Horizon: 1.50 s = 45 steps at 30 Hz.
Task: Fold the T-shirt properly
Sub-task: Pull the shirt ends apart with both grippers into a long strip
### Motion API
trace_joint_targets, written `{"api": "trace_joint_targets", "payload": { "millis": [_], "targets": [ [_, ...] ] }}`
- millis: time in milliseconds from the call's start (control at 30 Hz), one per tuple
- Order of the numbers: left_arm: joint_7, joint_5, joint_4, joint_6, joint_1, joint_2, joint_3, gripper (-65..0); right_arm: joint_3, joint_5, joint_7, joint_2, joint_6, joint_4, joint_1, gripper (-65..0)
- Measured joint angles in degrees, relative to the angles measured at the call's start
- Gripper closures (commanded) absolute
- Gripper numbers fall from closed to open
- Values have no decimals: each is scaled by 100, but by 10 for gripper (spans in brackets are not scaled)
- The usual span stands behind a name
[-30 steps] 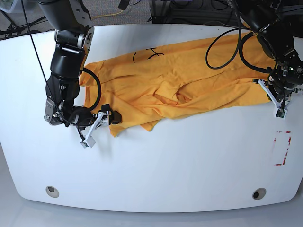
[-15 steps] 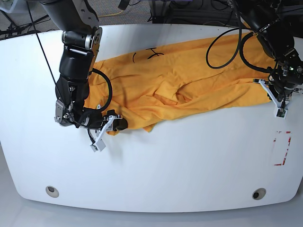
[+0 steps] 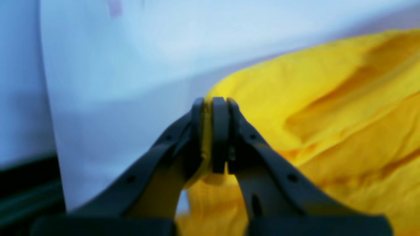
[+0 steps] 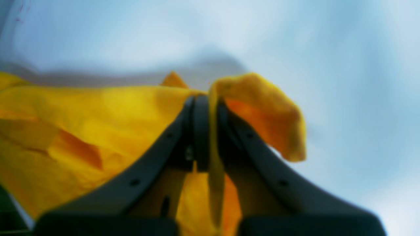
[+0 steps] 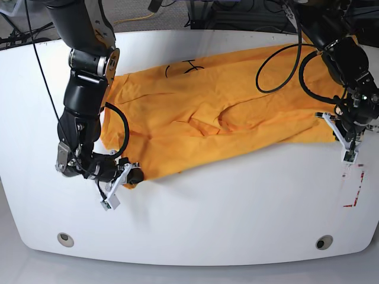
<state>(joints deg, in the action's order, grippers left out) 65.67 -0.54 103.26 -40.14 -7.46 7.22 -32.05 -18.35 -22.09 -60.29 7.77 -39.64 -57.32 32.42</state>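
Note:
The orange-yellow T-shirt (image 5: pixel 207 112) lies spread and wrinkled across the far half of the white table (image 5: pixel 225 207), with thin black marks near its neck (image 5: pixel 186 68). My right gripper (image 5: pixel 118 188), on the left in the base view, is shut on the shirt's near left corner. The right wrist view shows cloth (image 4: pixel 256 108) pinched between the jaws of that gripper (image 4: pixel 207 98). My left gripper (image 5: pixel 346 145), at the shirt's right edge, is shut on the hem. In the left wrist view a thin fold of cloth (image 3: pixel 328 114) runs between the closed fingers of the left gripper (image 3: pixel 213 103).
A red tape rectangle (image 5: pixel 353 186) marks the table near the right edge. Two round holes (image 5: pixel 66 239) (image 5: pixel 324 242) sit near the front edge. Black cables (image 5: pixel 278 65) loop over the shirt's far right part.
My right gripper has just shut on the shirt's left corner. The left gripper has shifted slightly toward the front, holding the hem.

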Motion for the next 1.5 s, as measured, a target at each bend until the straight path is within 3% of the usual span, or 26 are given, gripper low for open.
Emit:
{"api": "trace_joint_targets", "payload": {
  "millis": [233,433,533,667,867,967,1333,1500],
  "targets": [
    [-125,7,-225,0,-422,-15,146,-22,4,761,223,-70,-4,2,417,0],
    [-190,-13,-289,0,-778,262,435,-22,9,1023,212,42,-7,2,817,0],
    [-210,-63,-382,-2,-927,369,490,-22,426,1169,223,170,-4,2,981,0],
    [-210,-44,-581,-7,-1154,446,492,-22,905,1093,282,304,-31,-35,1078,0],
    [-208,-52,-809,-2,-1346,584,474,-22,885,1029,212,354,-46,-44,1025,0],
    [-212,-79,-776,0,-1320,568,485,-22,885,964,-87,426,-44,-337,874,0],
    [-210,-81,-243,0,-667,566,479,-22,883,-219,-1198,647,-42,-1987,-96,0],
    [-232,-107,52,0,-208,568,468,-22,435,-409,-1611,577,-44,-2699,-627,0]
  ]
}}
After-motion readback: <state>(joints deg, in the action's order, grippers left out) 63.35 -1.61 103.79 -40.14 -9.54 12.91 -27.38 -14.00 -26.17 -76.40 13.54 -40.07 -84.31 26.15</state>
